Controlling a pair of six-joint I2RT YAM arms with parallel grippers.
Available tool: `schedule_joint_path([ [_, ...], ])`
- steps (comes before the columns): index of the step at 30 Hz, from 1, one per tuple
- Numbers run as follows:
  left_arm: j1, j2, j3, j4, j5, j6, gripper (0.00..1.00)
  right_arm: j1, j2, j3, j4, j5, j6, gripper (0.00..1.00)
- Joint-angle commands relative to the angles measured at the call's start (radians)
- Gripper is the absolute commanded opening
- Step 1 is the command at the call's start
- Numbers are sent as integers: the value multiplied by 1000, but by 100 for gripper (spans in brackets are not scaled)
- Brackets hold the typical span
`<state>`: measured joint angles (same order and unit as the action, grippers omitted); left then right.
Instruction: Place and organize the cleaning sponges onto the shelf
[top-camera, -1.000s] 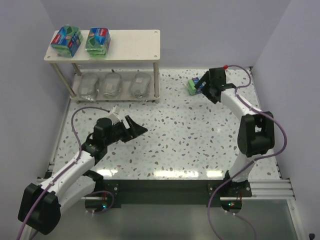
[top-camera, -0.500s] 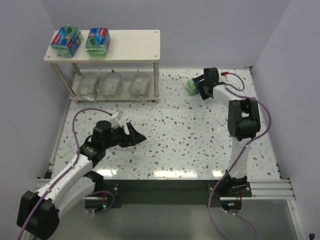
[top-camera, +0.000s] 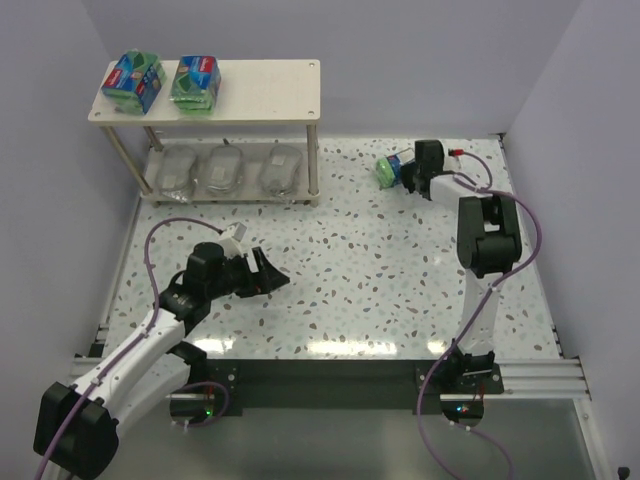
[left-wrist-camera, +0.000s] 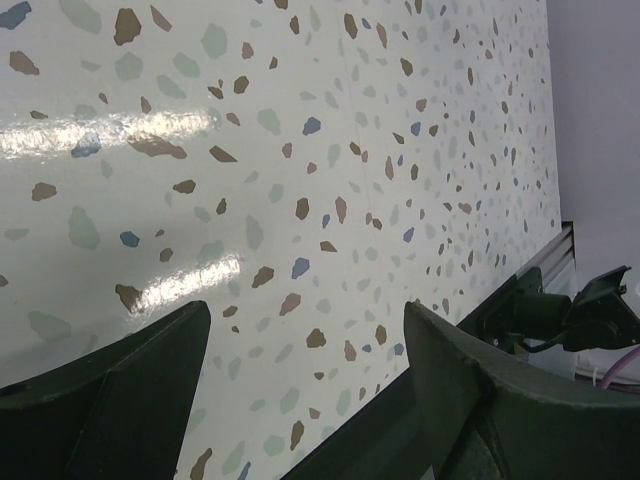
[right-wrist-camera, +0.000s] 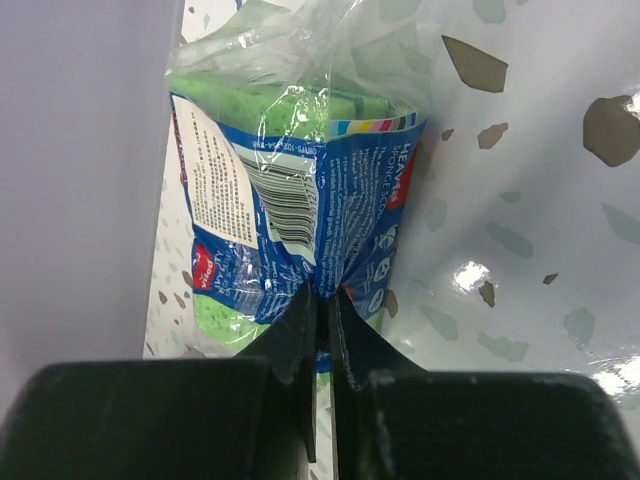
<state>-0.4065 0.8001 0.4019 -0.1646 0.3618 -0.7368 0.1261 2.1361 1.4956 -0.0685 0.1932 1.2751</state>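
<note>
The shelf (top-camera: 270, 95) stands at the back left. Two green cleaning sponges (top-camera: 133, 82) (top-camera: 196, 80) lie on the left of its top board. Three silvery scourers (top-camera: 177, 171) (top-camera: 226, 170) (top-camera: 281, 168) sit in a row on the lower board. A third green pack (top-camera: 389, 171) lies on the table at the back right. My right gripper (top-camera: 405, 174) is shut on it, and the right wrist view shows the fingertips (right-wrist-camera: 322, 295) pinching the blue label wrap (right-wrist-camera: 290, 190). My left gripper (top-camera: 272, 272) hovers open over the speckled table (left-wrist-camera: 300, 150), with nothing between its fingers (left-wrist-camera: 305, 310).
The lilac back wall (top-camera: 400, 60) rises right behind the gripped pack, and the right wall (top-camera: 590, 200) is close. The right half of the shelf's top board is bare. A metal rail (top-camera: 530, 375) runs along the near edge, and purple cables loop from both arms.
My right gripper has closed on the green pack, its wrist moving lower and the pack turning a little. My left gripper has drawn back a bit toward the near left, still open.
</note>
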Motion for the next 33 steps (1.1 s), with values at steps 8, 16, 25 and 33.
schedule_joint_path([
  [8,-3,-16,80,-23,-50,8,83,-54,-163,-267,186,-214,-129,0],
  [16,-5,43,48,66,-95,-79,84,58,-514,-659,202,-327,-108,0],
  [25,-104,188,55,235,-182,-232,87,505,-795,-877,165,-63,55,0],
  [33,-136,238,12,344,-153,-370,88,719,-664,-882,246,12,121,0],
])
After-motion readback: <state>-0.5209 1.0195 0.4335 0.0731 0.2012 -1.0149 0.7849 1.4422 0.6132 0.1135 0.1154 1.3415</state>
